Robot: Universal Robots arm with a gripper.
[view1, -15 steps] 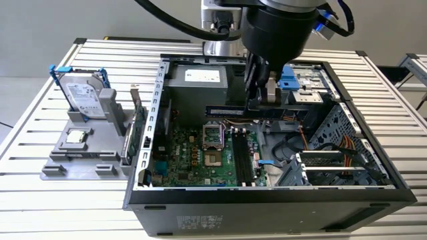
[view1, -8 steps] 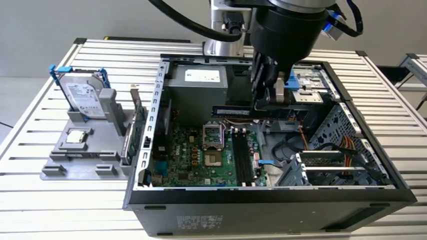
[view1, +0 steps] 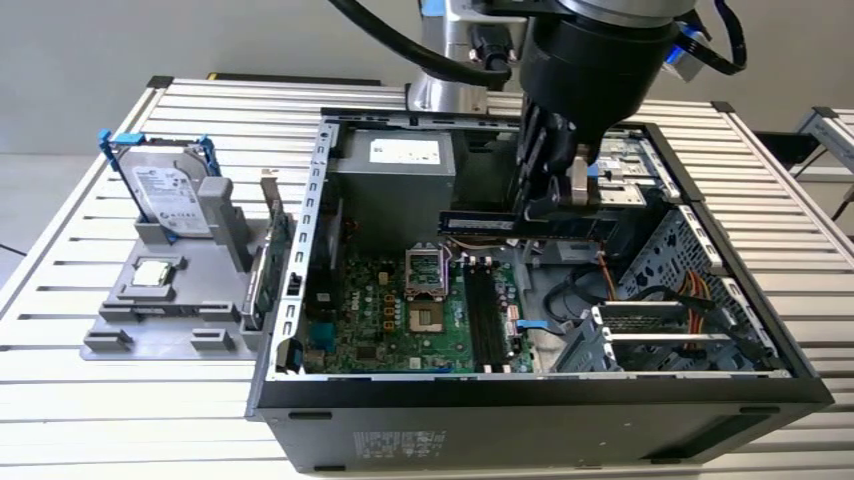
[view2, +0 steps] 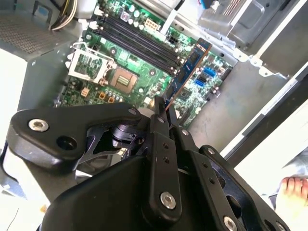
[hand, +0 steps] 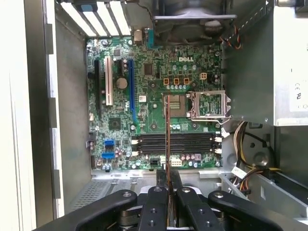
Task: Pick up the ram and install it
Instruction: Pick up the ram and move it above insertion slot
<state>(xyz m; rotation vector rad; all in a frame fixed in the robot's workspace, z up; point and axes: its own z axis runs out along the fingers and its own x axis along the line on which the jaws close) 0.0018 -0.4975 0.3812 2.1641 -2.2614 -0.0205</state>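
Note:
My gripper hangs over the open computer case and is shut on the ram, a slim dark blue-green stick held level above the motherboard. In the second wrist view the ram sticks out from the closed fingertips toward the board. The first wrist view has the ram edge-on, running across the black memory slots rather than along them, with the gripper clamped around its middle. The stick floats above the slots, not touching them.
A silver hard drive with blue rails stands in a grey holder on the exterior view's left, beside a green expansion card. Inside the case are the power supply, the processor socket, cables and a drive cage.

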